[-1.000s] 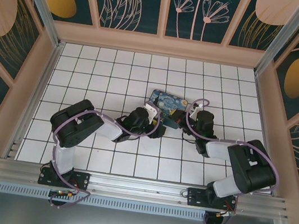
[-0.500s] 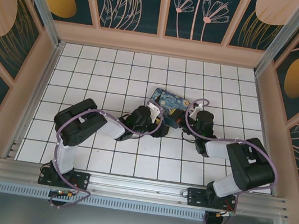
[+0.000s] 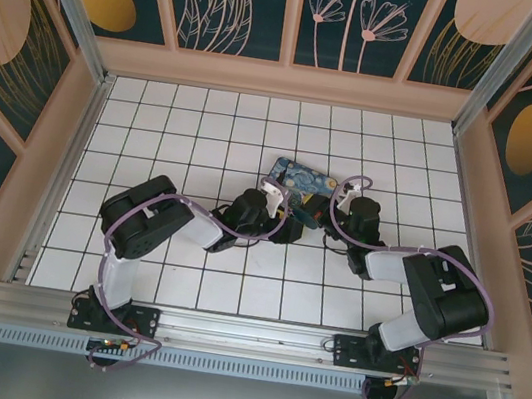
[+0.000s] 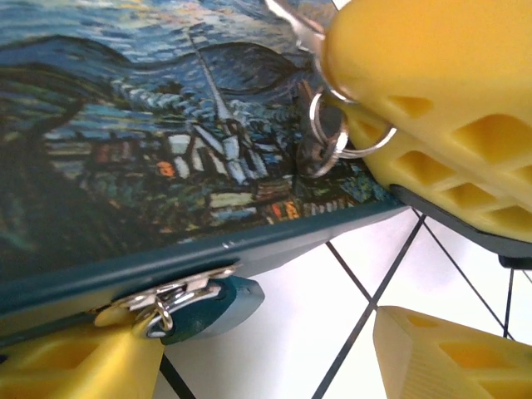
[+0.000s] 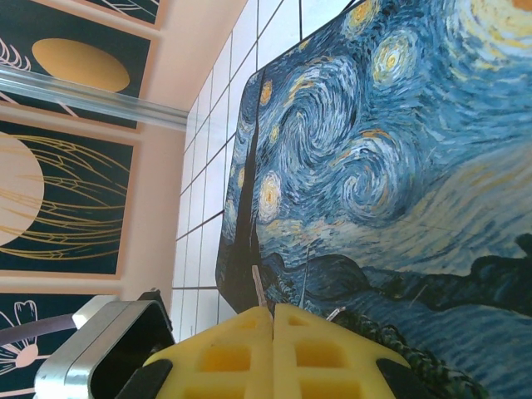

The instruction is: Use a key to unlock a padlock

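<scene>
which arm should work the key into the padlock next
Right, probably: right gripper is shut on the key by the box. The left gripper is open beside the padlock, suited to steady it.

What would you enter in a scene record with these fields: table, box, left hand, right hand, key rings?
table: white tiles
box: blue swirl painting, lying flat
left hand: open, beside the box's edge
right hand: shut on a thin metal piece, likely the key
key rings: hanging by the right hand's finger, over the box
</scene>
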Robot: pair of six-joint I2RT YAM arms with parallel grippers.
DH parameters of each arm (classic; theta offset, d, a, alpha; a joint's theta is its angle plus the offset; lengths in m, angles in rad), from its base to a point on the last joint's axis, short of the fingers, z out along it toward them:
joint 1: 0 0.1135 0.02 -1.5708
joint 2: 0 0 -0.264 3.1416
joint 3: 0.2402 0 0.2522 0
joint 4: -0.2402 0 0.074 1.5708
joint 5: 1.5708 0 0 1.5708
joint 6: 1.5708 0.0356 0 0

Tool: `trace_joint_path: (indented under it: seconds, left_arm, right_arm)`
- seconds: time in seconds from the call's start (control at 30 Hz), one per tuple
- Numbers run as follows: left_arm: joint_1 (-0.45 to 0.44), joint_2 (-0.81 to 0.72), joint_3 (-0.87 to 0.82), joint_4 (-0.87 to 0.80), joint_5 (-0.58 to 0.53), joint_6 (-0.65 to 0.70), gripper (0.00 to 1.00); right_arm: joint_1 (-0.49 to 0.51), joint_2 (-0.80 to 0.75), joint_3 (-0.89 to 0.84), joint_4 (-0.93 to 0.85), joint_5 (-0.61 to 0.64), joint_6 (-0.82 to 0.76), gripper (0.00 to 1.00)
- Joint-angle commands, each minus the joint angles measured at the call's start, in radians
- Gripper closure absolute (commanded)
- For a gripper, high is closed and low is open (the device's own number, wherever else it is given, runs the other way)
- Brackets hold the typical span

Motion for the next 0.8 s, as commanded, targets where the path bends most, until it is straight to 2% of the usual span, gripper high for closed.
trace_joint_path:
  seconds: [0.0, 0.33, 0.6, 0.77]
  left_arm:
    - [-0.002, 0.027, -0.02, 0.11, 0.027, -0.062, 0.35]
    - [0.0, 0.053, -0.063, 0.235, -0.013, -0.179, 0.43]
    - [0.007, 0.072, -0.078, 0.266, -0.042, -0.217, 0.55]
    - [0.013, 0.08, -0.074, 0.271, -0.042, -0.228, 0.67]
  right_arm:
    - [-0.007, 0.01, -0.012, 0.025, -0.011, 0.009, 1.0]
    - [-0.007, 0.006, -0.019, 0.027, -0.007, 0.01, 1.0]
    - [-0.006, 0.009, -0.022, 0.032, -0.007, 0.01, 1.0]
    - [-0.008, 0.009, -0.022, 0.032, -0.008, 0.01, 1.0]
